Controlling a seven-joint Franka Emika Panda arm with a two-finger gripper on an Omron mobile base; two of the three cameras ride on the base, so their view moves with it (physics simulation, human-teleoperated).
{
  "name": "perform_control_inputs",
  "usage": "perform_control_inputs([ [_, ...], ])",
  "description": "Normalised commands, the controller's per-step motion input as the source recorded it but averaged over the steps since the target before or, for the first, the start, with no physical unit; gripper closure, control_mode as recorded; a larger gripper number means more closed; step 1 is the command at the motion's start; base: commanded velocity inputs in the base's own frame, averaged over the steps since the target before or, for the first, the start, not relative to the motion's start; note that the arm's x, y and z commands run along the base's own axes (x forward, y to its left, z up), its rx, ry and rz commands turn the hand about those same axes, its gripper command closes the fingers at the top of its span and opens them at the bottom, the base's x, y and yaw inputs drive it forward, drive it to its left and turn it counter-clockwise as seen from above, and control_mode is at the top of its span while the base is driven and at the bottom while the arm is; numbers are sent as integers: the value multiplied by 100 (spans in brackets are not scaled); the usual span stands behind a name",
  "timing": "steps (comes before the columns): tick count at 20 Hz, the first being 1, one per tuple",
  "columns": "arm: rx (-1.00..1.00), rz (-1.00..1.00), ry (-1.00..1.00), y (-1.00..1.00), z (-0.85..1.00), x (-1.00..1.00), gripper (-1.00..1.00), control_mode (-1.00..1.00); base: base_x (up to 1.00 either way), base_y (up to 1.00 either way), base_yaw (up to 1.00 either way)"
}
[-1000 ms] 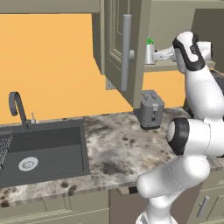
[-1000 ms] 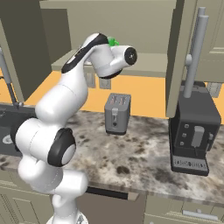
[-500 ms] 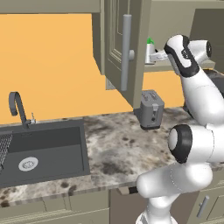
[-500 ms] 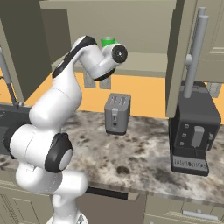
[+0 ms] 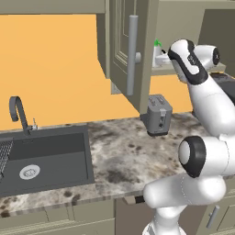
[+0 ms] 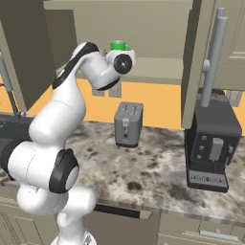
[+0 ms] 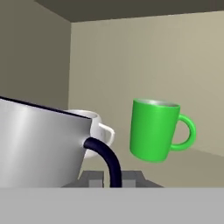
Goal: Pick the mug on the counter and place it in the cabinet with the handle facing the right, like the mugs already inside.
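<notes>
The pale grey-white mug looms large at the left of the hand view, tilted, its thin black handle curving down toward my gripper, which is shut on it. Inside the cabinet a bright green mug stands on the shelf, its handle to the right in this view. A small white mug sits behind, partly hidden. From the left base view the held mug is at the shelf's edge, beside the open door with its grey bar handle. The green mug peeks above my hand.
A grey toaster stands on the speckled counter under the cabinet. A dark coffee machine is at the counter's right, under a second open door. The sink and faucet lie far left.
The arm has shifted left and a little down, keeping the mug up at the shelf beside the green mug. The base and everything on the counter stayed put.
</notes>
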Motion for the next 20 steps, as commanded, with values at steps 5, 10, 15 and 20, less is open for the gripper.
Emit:
perform_control_inputs([
  [5, 0, -2, -7, 0, 0, 5, 100, -100, 0, 0, 0],
  [10, 0, -3, -6, 0, 0, 9, 100, -100, 0, 0, 0],
  [15, 0, -4, -4, 0, 0, 12, 100, -100, 0, 0, 0],
  [20, 0, -4, -2, 0, 0, 15, -100, -100, 0, 0, 0],
])
